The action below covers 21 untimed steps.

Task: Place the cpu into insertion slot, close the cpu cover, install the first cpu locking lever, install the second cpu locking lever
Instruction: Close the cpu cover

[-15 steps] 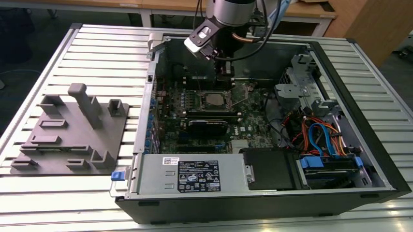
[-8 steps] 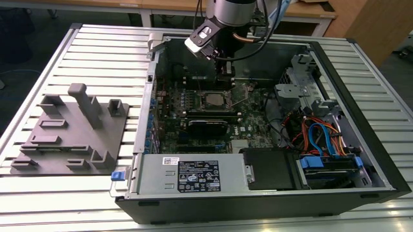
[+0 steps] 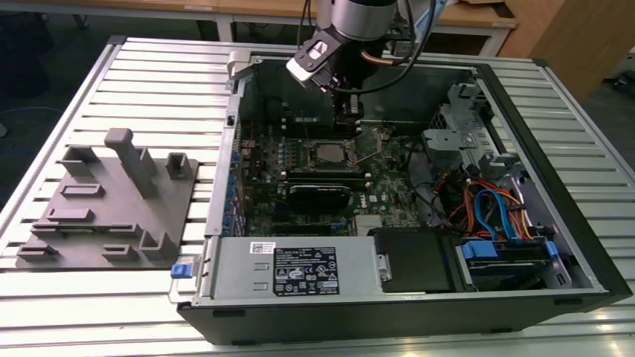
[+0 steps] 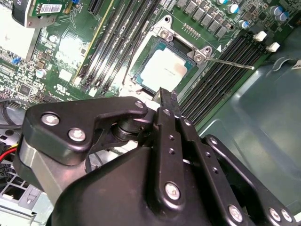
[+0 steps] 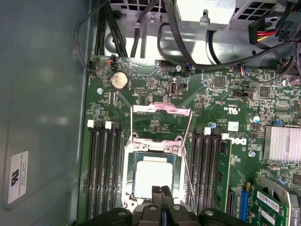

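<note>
At the exterior view's left, a grey fixture plate lies on the slatted table, well apart from the work. To its right, inside the open computer case, the cpu sits in the insertion slot on the green motherboard. In the first wrist view the cpu cover stands swung open on the side of the slot away from the gripper. A thin locking lever is unlatched beside the slot. The gripper hovers close over one edge of the cpu, its fingers pressed together with nothing between them. The placing looks done. Closing the cover seems the step in hand, and it calls for pushing that raised frame down flat over the chip.
</note>
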Motion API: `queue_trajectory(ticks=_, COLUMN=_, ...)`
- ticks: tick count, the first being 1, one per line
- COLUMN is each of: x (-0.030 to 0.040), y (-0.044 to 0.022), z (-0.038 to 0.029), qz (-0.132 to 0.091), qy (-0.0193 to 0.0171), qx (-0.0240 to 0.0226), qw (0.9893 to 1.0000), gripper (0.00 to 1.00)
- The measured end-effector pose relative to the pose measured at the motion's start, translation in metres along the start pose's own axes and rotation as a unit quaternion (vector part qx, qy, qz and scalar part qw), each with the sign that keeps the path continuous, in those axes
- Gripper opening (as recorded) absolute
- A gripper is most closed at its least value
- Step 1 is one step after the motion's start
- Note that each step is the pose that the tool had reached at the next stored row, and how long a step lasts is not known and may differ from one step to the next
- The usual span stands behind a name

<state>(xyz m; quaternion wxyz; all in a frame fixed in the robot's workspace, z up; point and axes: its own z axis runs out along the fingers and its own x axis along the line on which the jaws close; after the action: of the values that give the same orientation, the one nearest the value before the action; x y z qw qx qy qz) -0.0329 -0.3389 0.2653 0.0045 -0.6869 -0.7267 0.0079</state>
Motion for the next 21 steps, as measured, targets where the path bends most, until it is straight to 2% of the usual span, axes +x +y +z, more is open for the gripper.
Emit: queue_trajectory(ticks=21, x=-0.0005, y=0.0083, z=-0.0001, qz=0.0, qy=0.0, qx=0.0, qw=1.0, gripper=0.1)
